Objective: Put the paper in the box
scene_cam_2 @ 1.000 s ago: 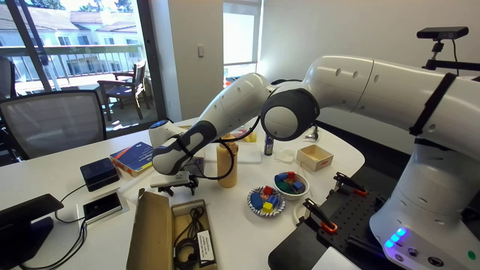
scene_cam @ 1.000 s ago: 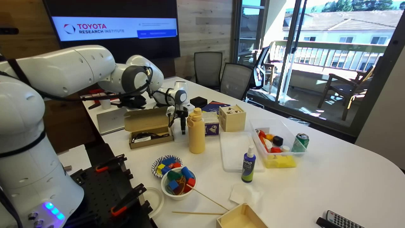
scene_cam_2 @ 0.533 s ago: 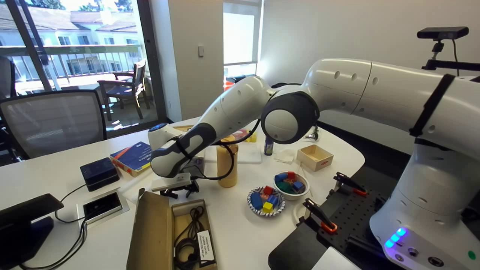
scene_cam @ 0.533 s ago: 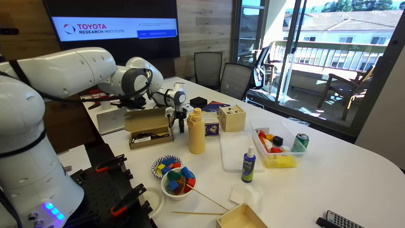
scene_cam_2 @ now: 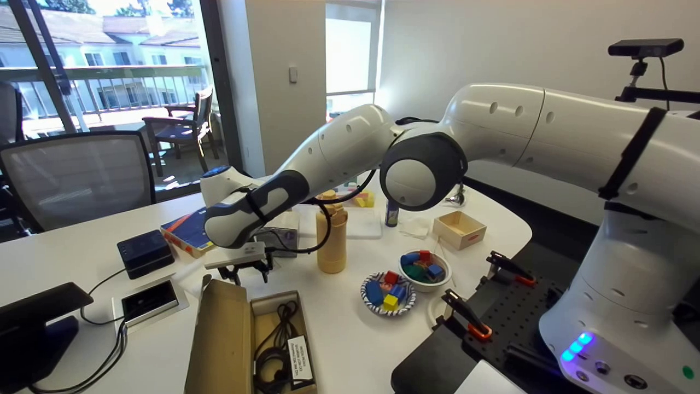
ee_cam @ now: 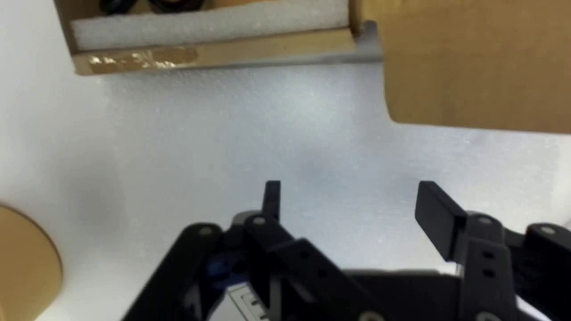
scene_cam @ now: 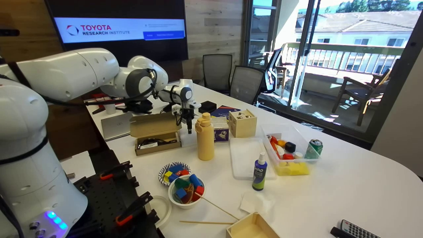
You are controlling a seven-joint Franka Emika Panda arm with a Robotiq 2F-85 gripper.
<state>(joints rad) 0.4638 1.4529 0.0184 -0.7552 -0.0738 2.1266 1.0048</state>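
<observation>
holding nothing in wide gripper (ee_cam: 350,201); yet to move pale sheet (ee_cam: 223,133), likely paper, into brown box (scene_cam: 162,148) near desk's (scene_cam: 347,191) robot-side edge.

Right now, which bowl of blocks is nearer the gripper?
The patterned bowl, with the yellow block; the plain white bowl sits farther from the gripper in both exterior views.
</observation>
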